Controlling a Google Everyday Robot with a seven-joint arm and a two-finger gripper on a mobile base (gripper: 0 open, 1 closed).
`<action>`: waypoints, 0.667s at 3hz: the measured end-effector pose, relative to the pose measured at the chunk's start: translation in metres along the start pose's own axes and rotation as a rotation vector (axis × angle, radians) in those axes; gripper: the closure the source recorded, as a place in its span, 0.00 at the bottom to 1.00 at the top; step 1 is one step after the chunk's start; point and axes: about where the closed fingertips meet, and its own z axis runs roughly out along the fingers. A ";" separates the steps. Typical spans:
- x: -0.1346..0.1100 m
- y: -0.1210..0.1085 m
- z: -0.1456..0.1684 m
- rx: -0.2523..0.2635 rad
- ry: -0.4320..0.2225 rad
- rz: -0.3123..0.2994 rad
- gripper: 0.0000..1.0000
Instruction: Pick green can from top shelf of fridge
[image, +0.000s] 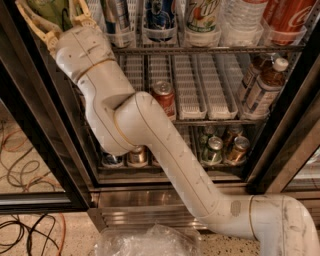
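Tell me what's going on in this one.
The robot's arm reaches up into the fridge, with its hand at the far left of the top shelf, right at the green can. It has gripped the can. Other drinks stand alongside.

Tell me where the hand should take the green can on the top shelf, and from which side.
Grip the green can on its round side wall, about mid-height, coming from the open front of the fridge. It is held in the gripper at the top shelf with another can beside it, so the front looks like the free way in. The hand has hold of it, top-left.
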 end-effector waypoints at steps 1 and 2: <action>-0.003 0.003 -0.022 -0.012 0.025 -0.007 1.00; -0.004 0.008 -0.047 -0.056 0.068 -0.020 1.00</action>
